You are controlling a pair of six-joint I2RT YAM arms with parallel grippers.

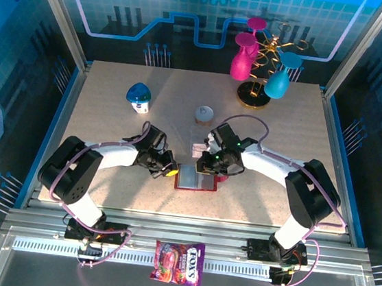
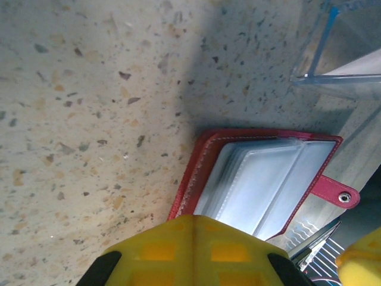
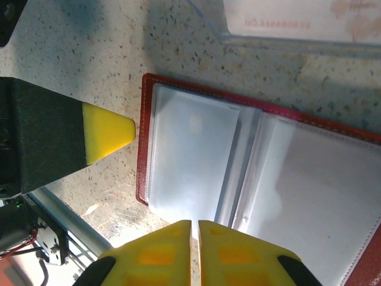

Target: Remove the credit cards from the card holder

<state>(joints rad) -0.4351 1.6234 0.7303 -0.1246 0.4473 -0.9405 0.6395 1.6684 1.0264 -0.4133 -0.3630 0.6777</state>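
- The red card holder (image 3: 144, 137) lies open on the counter (image 1: 111, 120), between both arms.
- Its cards (image 3: 193, 155) look light, stiff and slick; an exposed edge suits pinching.
- The left jaws are closed and the right jaws almost closed, neither visibly holding anything.

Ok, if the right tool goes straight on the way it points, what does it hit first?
Most likely the clear pocket of the open red wallet, just ahead of the right tool; depth is hard to judge.
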